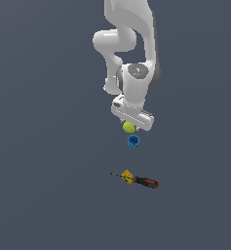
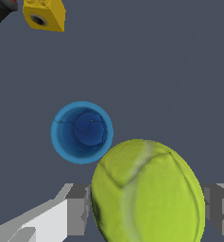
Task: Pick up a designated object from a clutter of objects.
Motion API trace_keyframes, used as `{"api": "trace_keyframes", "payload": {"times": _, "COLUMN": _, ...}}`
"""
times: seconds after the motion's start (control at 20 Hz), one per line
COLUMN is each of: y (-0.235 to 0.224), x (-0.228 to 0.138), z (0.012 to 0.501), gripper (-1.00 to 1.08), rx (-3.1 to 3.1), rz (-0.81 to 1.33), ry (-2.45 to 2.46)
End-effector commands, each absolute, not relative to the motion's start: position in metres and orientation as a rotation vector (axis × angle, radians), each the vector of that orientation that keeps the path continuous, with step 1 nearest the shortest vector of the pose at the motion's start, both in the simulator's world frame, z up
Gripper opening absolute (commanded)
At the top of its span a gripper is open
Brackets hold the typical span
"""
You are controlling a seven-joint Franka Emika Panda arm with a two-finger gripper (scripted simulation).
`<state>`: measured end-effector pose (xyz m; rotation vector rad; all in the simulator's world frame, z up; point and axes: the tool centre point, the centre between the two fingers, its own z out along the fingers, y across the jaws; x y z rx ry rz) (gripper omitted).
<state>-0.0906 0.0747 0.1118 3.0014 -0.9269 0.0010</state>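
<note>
The designated object, a yellow-green tennis ball (image 1: 129,127) with pale curved seams, sits directly under the white hand in the exterior view. In the wrist view the ball (image 2: 146,189) fills the space between my grey fingers (image 2: 78,210), and both pads press its sides. My gripper (image 1: 130,126) is shut on it. Of the clutter of objects, a small blue cup (image 1: 133,142) stands open-side up just in front of the ball, apart from it. It also appears in the wrist view (image 2: 81,132).
A small yellow cube (image 1: 127,177) lies against the shaft of a red-and-black-handled screwdriver (image 1: 145,181), nearer the exterior camera than the cup. The wrist view catches the cube (image 2: 45,15) at its edge. Everything but the ball rests on a plain dark grey floor (image 1: 48,146).
</note>
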Motion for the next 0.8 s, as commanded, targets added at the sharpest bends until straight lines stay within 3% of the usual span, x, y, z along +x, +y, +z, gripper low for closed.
{"api": "trace_keyframes", "payload": {"times": 0.0, "y": 0.083, "x": -0.082, "z": 0.132, "gripper": -1.0, "rx": 3.002, "rz": 0.003, "ry": -0.927}}
{"api": "trace_keyframes", "payload": {"times": 0.75, "y": 0.134, "x": -0.026, "z": 0.257, "gripper": -1.0, "rx": 3.001, "rz": 0.003, "ry": -0.927}}
